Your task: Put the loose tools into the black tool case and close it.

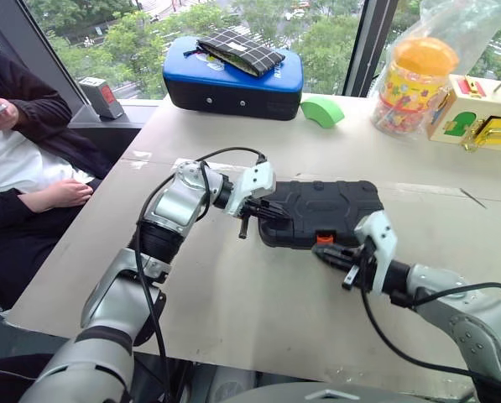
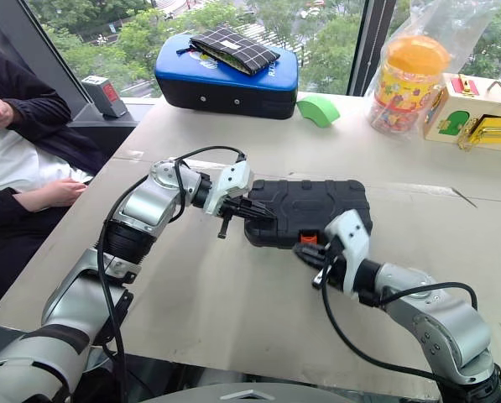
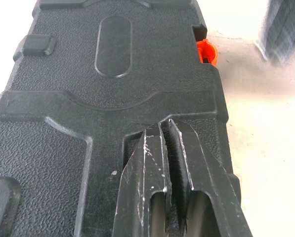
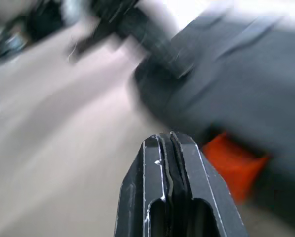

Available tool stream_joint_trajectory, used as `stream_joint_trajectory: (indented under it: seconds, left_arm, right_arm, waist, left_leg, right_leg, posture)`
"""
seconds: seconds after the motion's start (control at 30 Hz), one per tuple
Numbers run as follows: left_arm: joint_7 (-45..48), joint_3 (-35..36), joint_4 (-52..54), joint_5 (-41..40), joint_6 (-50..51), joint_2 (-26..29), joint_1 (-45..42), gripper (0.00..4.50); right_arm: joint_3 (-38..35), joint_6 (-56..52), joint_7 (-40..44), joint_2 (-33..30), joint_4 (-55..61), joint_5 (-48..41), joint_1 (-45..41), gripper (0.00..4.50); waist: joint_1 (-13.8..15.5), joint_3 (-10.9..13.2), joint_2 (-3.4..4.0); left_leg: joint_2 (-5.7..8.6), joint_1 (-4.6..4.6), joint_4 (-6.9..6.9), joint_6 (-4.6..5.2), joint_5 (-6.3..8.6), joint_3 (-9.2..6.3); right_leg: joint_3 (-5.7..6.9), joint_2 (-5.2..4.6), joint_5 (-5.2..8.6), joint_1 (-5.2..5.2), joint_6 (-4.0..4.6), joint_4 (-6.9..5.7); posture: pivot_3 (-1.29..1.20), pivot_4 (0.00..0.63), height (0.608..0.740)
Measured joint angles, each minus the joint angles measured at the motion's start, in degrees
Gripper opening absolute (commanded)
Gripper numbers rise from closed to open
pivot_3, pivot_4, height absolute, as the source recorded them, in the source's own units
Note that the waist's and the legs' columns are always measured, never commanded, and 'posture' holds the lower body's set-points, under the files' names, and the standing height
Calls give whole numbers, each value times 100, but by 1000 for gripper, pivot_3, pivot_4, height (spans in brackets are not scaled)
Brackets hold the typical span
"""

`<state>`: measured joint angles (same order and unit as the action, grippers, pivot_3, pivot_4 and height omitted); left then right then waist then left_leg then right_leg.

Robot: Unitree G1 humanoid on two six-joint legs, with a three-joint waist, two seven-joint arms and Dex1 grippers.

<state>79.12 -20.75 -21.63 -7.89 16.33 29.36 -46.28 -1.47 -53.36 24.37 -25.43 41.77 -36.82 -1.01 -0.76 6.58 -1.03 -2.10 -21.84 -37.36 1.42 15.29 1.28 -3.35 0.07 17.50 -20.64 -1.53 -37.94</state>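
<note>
The black tool case (image 1: 326, 201) lies shut and flat in the middle of the table, its orange latch (image 1: 324, 238) on the near edge. My left gripper (image 1: 271, 211) is shut, its tips resting on the case's left end; the left wrist view has the fingers (image 3: 187, 163) pressed together on the textured lid (image 3: 112, 74). My right gripper (image 1: 321, 249) is shut and empty, just in front of the latch (image 4: 233, 163), and I cannot tell whether it touches it. The loose tools are out of view.
At the back of the table stand a blue-topped case (image 1: 233, 84) with a checked pouch (image 1: 239, 52) on it, a green block (image 1: 321, 109), an orange-lidded jar (image 1: 414, 84) and a wooden latch box (image 1: 481, 113). A person (image 1: 23, 143) sits at the left.
</note>
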Motion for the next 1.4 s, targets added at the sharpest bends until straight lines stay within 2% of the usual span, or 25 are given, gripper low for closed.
stream_joint_trajectory:
  seconds: [0.2, 0.4, 0.53, 1.4]
  left_arm:
    - [-23, 3, 84, 0, 14, 17, 35, 200]
    - [-58, 8, 132, 2, 85, 40, 59, 200]
    - [-93, 8, 222, 4, 135, 56, 132, 200]
    - [-233, 15, 471, 13, 244, 66, 241, 200]
  right_arm:
    - [55, -31, -244, -47, -155, 135, -87, 0]
    - [668, -258, -358, -246, -413, 530, -537, 0]
    - [824, -343, -360, -341, -404, 618, -630, 0]
    - [723, -1030, -328, -387, -360, 410, -671, 0]
  waist:
    - [0, -2, 0]
    - [-8, -8, -2]
    - [-11, -27, -12]
    - [-7, -37, -19]
  left_leg:
    - [0, -1, 3, 0, 0, 1]
    - [0, 1, 4, 0, 0, 2]
    - [-2, 6, 4, 0, 0, 1]
    - [-2, -3, 16, 0, 1, 0]
  right_leg:
    - [0, -1, 0, -1, 3, 1]
    - [-2, -2, 0, -1, 3, 1]
    - [-1, -3, 1, -2, 4, 2]
    - [2, -15, 1, -4, 4, 14]
  posture:
    - [0, 150, 740]
    - [0, 150, 740]
    - [0, 150, 740]
    - [0, 150, 740]
